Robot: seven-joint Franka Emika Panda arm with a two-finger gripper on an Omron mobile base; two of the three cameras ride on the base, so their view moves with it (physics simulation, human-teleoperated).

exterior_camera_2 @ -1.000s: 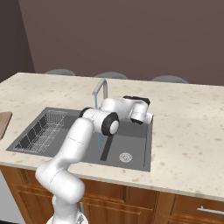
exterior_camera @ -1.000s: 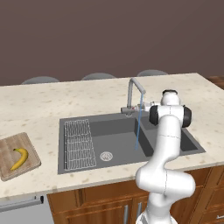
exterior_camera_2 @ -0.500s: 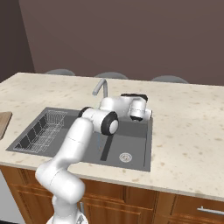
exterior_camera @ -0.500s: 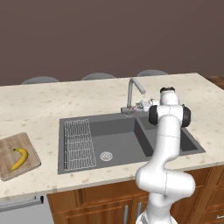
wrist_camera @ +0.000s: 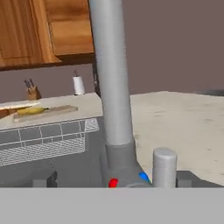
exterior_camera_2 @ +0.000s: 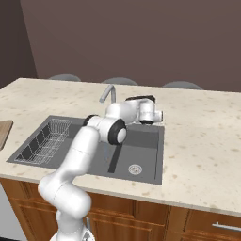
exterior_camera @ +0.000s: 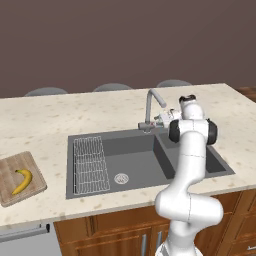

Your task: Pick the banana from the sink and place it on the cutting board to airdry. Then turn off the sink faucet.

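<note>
Looking along the hand, the two-finger gripper, fingers spread wide and holding nothing, sits closer than before to the tall grey metal faucet, whose base shows red and blue dots. Farther off, the small yellow banana lies on the light wooden cutting board, on the speckled counter beside the dark grey sink.

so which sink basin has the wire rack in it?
The large basin, on the cutting board side. The white wire rack lies along its outer end; the small basin by the arm has none.
</note>
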